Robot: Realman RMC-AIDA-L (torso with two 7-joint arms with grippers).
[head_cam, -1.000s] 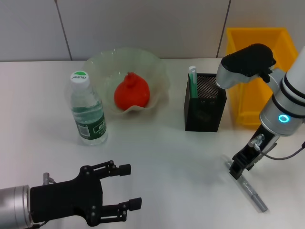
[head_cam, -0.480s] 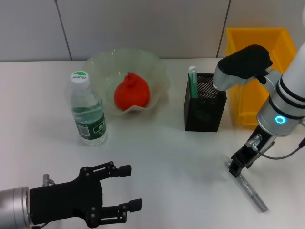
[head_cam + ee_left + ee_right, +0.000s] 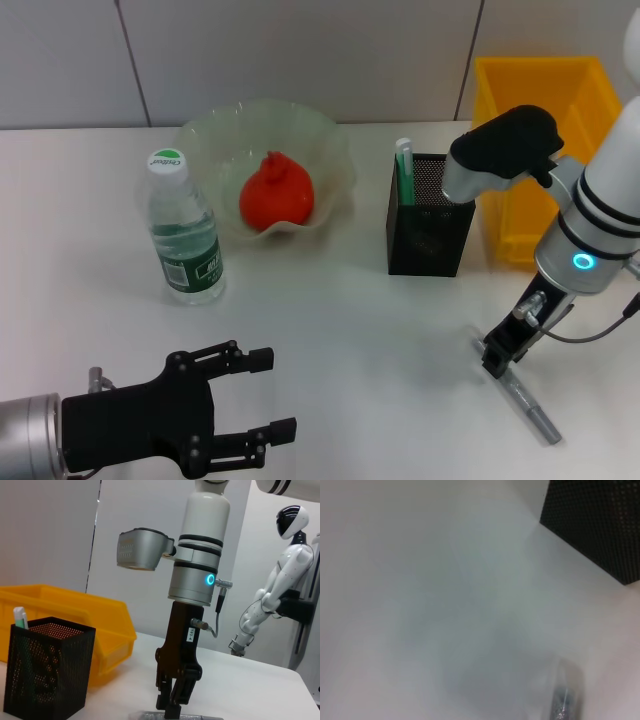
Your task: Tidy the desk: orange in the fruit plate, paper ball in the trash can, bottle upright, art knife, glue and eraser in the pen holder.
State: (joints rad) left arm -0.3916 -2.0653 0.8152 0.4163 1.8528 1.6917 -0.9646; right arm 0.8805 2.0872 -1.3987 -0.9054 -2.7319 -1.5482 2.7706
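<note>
1. Head cam: high, looks fwd and down over the whole table [image 3: 330, 310].
2. Left wrist cam: low, near table level, faces sideways at the right gripper [image 3: 172, 705] w/ pen holder [image 3: 45, 667] beside it.
3. Right wrist cam: v. close above table, pen holder corner [image 3: 600, 520] in shot.
4. Pen holder [image 3: 430, 215] shared by all three views.

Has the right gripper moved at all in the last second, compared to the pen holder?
Barely. The right gripper stays low over the grey art knife on the desk, while the arm's upper housing has drifted slightly toward the pen holder.
</note>
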